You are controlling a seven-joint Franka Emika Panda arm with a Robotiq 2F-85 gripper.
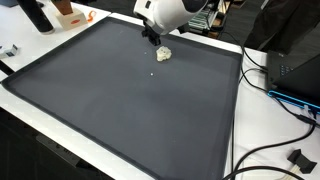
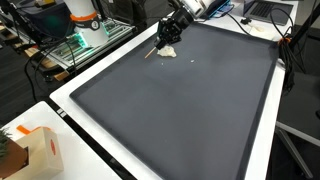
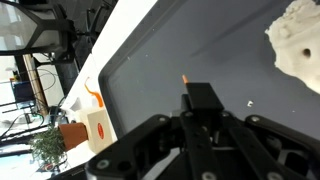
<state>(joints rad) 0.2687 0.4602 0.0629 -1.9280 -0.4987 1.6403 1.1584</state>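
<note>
No writing, label or number is legible in any view.

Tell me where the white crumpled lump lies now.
In both exterior views the white crumpled lump lies on the dark mat near its far edge, just beside the gripper.

The white lump (image 1: 164, 54) is small, off-white and irregular, with a crumpled, knobbly surface and no clear top or front. It lies flat on the dark grey mat (image 1: 120, 110) that covers the tabletop, close to the mat's far edge and well away from its middle. It sits just beside the gripper (image 1: 151, 37); whether they touch cannot be told. In the wrist view the lump (image 3: 297, 45) shows bright in the upper right corner, cut off by the frame. A tiny white speck (image 1: 152, 73) lies near it, apart.
</note>
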